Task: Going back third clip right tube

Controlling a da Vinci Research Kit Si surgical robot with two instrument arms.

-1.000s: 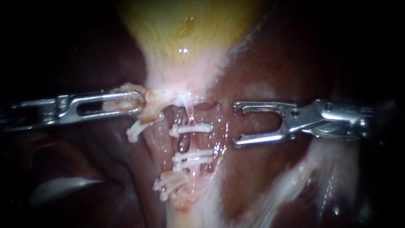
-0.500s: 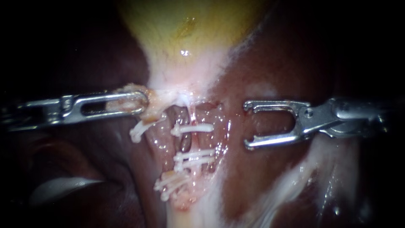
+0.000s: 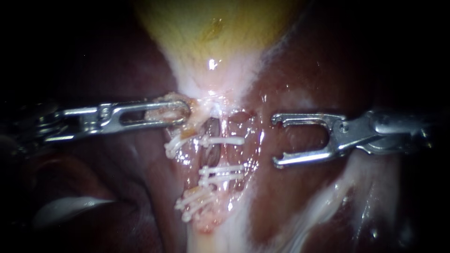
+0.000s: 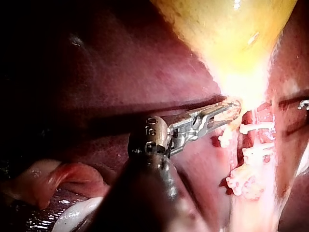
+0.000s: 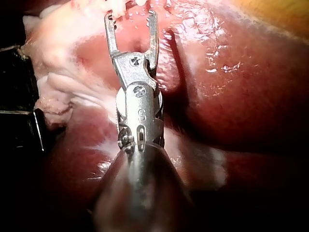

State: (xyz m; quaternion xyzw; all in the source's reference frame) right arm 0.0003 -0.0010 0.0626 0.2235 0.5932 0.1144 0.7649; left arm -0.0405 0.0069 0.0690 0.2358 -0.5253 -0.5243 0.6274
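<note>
My left instrument (image 3: pixel 180 112) comes in from the left, its jaws shut on a pale fold of tissue at the gallbladder (image 3: pixel 211 37) neck; the left wrist view shows the same grip (image 4: pixel 228 112). Just below, the right tube (image 3: pixel 213 153) carries three white clips: one high (image 3: pixel 224 139) and a close pair (image 3: pixel 222 172) lower down. More white clips (image 3: pixel 174 146) (image 3: pixel 194 202) sit on the left tube. My right instrument (image 3: pixel 277 140) hovers right of the clips over the liver, jaws wide open and empty, as the right wrist view (image 5: pixel 131 17) also shows.
Dark red liver (image 3: pixel 300 197) surrounds the tubes. White fatty strands (image 3: pixel 328 201) run down at the lower right. A pale glistening fold (image 3: pixel 70 206) lies at the lower left.
My right instrument drew back to the right, away from the clips, then held still. My left instrument moved right, carrying the gripped tissue and the clips a little that way.
</note>
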